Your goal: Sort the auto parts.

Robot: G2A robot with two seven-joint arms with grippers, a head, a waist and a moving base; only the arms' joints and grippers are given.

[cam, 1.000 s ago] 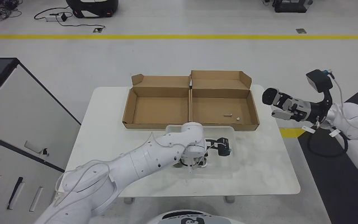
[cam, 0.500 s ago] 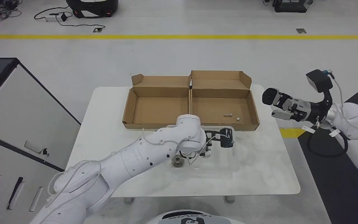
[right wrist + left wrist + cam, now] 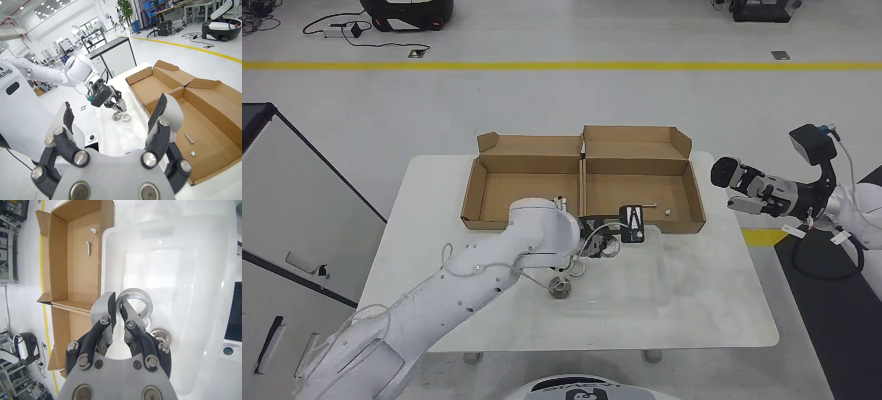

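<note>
The left hand (image 3: 117,303) is clamped on a metal ring (image 3: 133,291). One finger sits inside the bore and the other presses on the outer wall, so the ring is gripped by its edge at the fingertips, with its open face turned toward the wrist camera. The ring is over the far part of a shallow white tray (image 3: 160,266), close to the front wall of the cardboard boxes. Whether its underside touches the tray floor I cannot tell. Nearer the robot, a flanged metal fitting (image 3: 160,335) stands on the tray floor with its flange down and its hub up, apart from the ring. The tray rests on a white desk (image 3: 712,300). Along the desk's far side, two open cardboard boxes stand side by side with their inner walls touching and their lids folded back. These are the left box (image 3: 522,195) and the right box (image 3: 622,190), named by the robot's own sides. In the right box a bolt (image 3: 88,248) lies flat on the cardboard floor near the front wall, and a small nut-like piece (image 3: 94,230) lies near it without touching it. The right hand (image 3: 115,99) hangs in the air beyond the desk's right edge, well apart from the tray and the parts. Its fingers are spread wide with nothing between them, and it faces across toward the boxes and the left arm.
</note>
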